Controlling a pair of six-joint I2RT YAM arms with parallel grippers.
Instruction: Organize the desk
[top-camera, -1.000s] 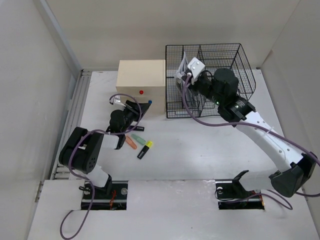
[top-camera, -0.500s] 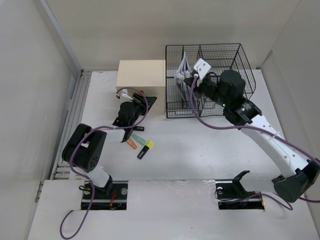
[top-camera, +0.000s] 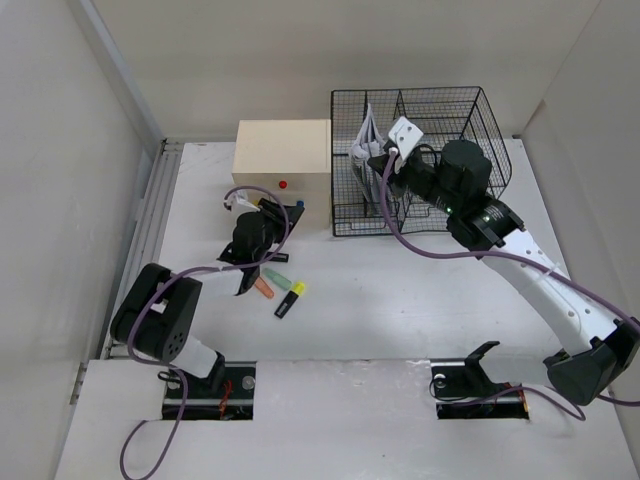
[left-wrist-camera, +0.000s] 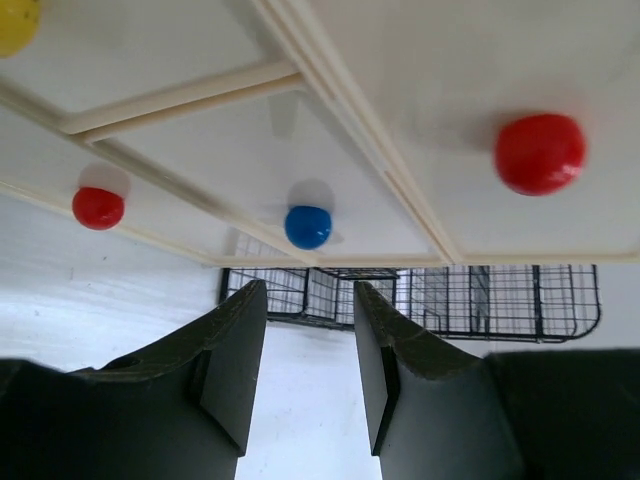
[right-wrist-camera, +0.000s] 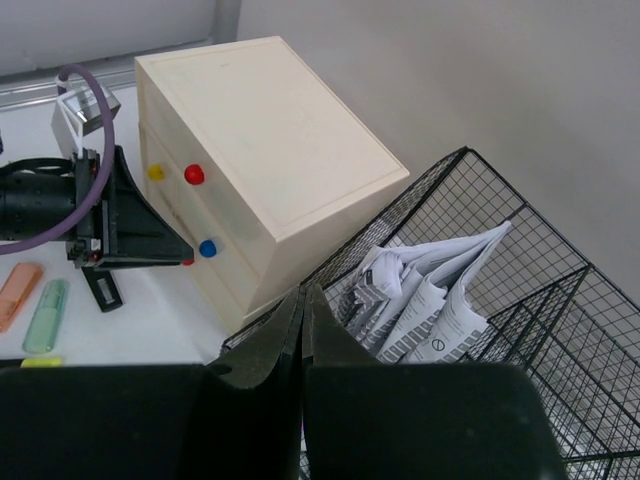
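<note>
The desk (top-camera: 400, 290) is a white tabletop with grey rails (top-camera: 150, 220) on its left edge. My left gripper (top-camera: 283, 210) is open and empty, just in front of the cream drawer box (top-camera: 283, 160). In the left wrist view the gripper (left-wrist-camera: 310, 290) points at the blue knob (left-wrist-camera: 307, 226), which sits just beyond the fingertips, not touched. My right gripper (top-camera: 376, 160) is shut and empty, held over the left compartment of the black wire-mesh rack (top-camera: 440, 110). In the right wrist view it (right-wrist-camera: 302, 292) hangs beside folded papers (right-wrist-camera: 440, 290).
Three highlighters lie on the desk before the box: orange (top-camera: 262, 285), green (top-camera: 278, 277), yellow-black (top-camera: 290, 298). The box front also has red knobs (left-wrist-camera: 540, 153) (left-wrist-camera: 98, 207) and a yellow knob (left-wrist-camera: 15, 15). Walls close in on both sides.
My left gripper moved toward the drawer box front, then drew back slightly. My right gripper shifted a little to the right over the rack, then stayed still.
</note>
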